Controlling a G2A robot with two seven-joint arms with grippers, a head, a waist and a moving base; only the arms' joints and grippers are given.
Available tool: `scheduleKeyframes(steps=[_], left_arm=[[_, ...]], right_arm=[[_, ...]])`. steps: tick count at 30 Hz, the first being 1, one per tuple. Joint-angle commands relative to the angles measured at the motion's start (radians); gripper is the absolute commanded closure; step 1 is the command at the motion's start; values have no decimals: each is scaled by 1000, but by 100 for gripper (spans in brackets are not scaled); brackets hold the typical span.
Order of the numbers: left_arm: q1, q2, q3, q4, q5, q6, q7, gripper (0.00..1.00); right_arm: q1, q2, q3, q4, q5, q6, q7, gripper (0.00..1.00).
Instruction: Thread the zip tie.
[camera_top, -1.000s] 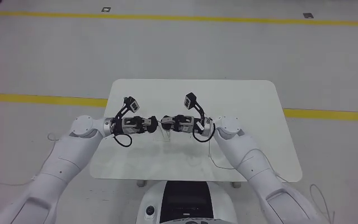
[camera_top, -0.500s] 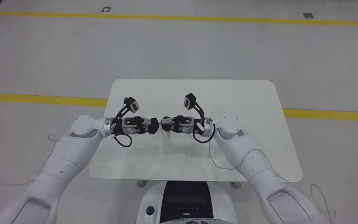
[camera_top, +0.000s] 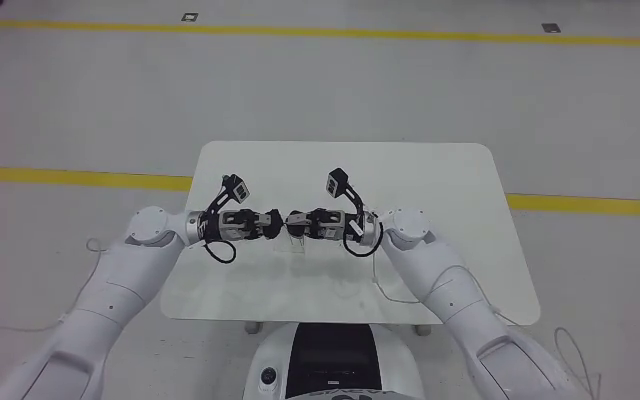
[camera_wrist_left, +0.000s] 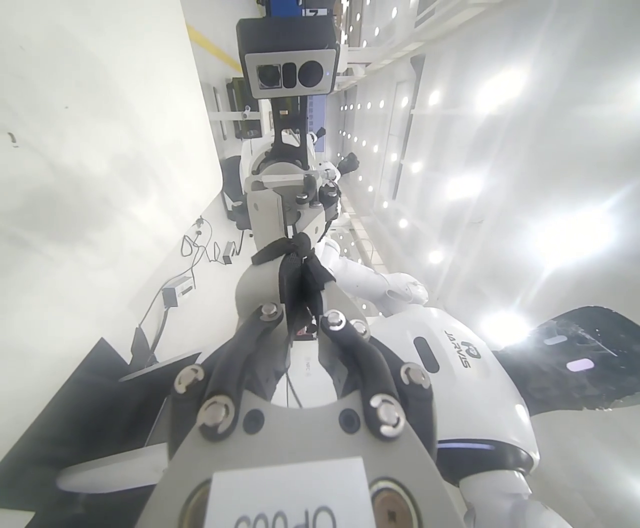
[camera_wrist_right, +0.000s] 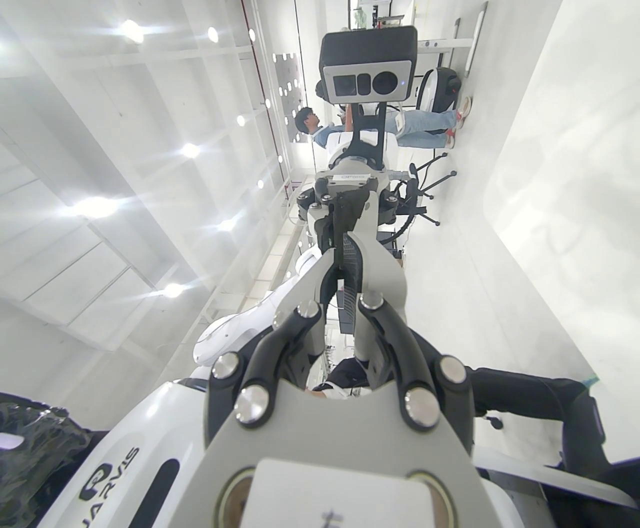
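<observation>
Arms in glossy white shell met tip to tip above the rounded white table (camera_top: 440, 200). The left gripper (camera_top: 272, 224) and right gripper (camera_top: 302, 220) were nearly touching, and the zip tie (camera_top: 297, 238), a thin black strand, was held in the small gap between them. Against a second before, the right arm had crept a shade toward the left one; the left had hardly stirred.

From the left wrist, black jointed fingers (camera_wrist_left: 350, 350) on a dull grey riveted plate drew together to a narrow pinch on the tie. Facing them, the right gripper's tips wore a knotted black cloth wrap (camera_wrist_left: 292, 250).

From the right wrist, its own black fingers (camera_wrist_right: 395, 340) likewise stood pinched together on a slim black strip of the tie.
</observation>
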Motion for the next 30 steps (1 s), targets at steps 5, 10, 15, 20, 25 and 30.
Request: scheduleKeyframes(steps=[5, 10, 15, 20, 25, 30], left_arm=[[0, -2, -2, 5, -1, -1, -7, 100], [-1, -4, -5, 11, -4, -3, -13, 100], [-2, -6, -7, 20, -5, -4, -12, 100], [-3, -8, -12, 27, -6, -7, -11, 100], [-2, -9, -15, 28, -5, -7, -13, 100], [-3, -11, -16, 28, -3, -5, -15, 100]], right_arm=[[1, 2, -2, 2, 11, -3, -4, 61], [1, 5, -1, 4, 21, -6, -3, 68], [-1, 9, 0, 0, 31, -12, 4, 78], [-6, 13, 4, -6, 45, -23, 21, 92], [-6, 16, 2, -6, 54, -23, 27, 97], [-1, 16, -8, -1, 59, -18, 29, 96]])
